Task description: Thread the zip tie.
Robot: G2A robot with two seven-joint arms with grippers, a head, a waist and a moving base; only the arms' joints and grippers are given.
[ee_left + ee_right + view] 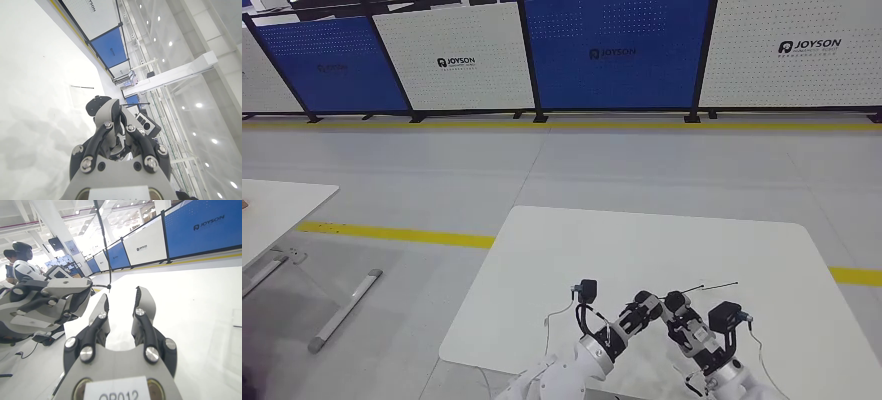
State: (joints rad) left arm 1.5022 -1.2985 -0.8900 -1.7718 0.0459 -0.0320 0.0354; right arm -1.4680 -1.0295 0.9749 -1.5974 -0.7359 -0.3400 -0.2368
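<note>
Left gripper point(119, 107) clamped on a black zip tie point(108, 287). The tie's head pokes out just past the fingertips, and a long strap runs off from the head, clear of the table point(592, 250). Right gripper point(122, 295) partly open, nothing in it, one fingertip just beside the tie's head, not touching. Both grippers sit close together above the table by its near edge, about midway along. Second black zip tie point(82, 87) lies flat on the table, farther in from the near edge, apart from both grippers.
</note>
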